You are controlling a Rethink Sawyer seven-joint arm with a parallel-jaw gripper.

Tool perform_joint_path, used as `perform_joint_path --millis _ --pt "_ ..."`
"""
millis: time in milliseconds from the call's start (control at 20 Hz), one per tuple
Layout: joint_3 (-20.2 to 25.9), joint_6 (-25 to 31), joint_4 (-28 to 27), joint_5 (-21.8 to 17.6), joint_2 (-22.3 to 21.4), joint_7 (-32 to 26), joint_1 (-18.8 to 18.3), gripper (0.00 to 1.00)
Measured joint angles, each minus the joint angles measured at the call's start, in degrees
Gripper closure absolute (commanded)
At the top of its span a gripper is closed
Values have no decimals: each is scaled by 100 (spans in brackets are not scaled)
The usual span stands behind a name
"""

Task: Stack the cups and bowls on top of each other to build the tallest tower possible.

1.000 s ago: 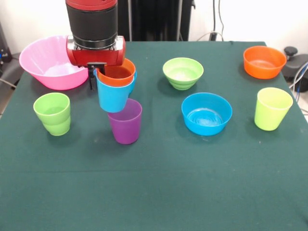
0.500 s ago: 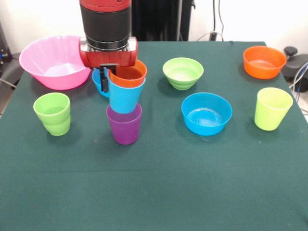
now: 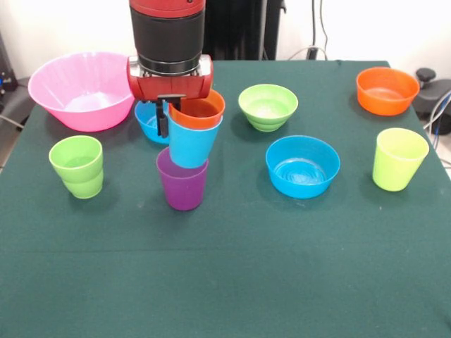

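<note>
A: Cups first: where are they?
B: Stepped green cup (image 3: 77, 166) left; purple cup (image 3: 182, 181) under the hand (image 3: 168, 116), which pinches the blue cup (image 3: 191, 143) holding an orange one (image 3: 198, 111).
A: Around them?
B: Round bowls: big pink bowl (image 3: 79, 90), ridged green bowl (image 3: 268, 107), blue bowl (image 3: 303, 166), on the felt table (image 3: 232, 267).

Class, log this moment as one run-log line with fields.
gripper: shut on blue cup | inside it: orange cup | position: above purple cup, tilted, not seated | next: lower in

A dark green tablecloth (image 3: 232, 282) spreads beneath the gripper; cables (image 3: 320, 35) hang against the white wall (image 3: 380, 28) behind and to its right.
</note>
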Motion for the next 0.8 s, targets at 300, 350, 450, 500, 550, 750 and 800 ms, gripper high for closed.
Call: perform_joint_path --millis 300,350,450,500,550,750,800 --pt "-1 -420 33 0 9 0 -40 100" --pt "-1 -445 32 0 11 0 -44 100" --pt "0 -508 32 1 15 0 -53 100" --pt "-1 -521 31 1 20 0 -55 100" --pt "0 -538 31 1 32 0 -56 100" --pt "1 -541 25 1 148 0 -58 100" --pt "-1 -540 26 0 180 0 -57 100"
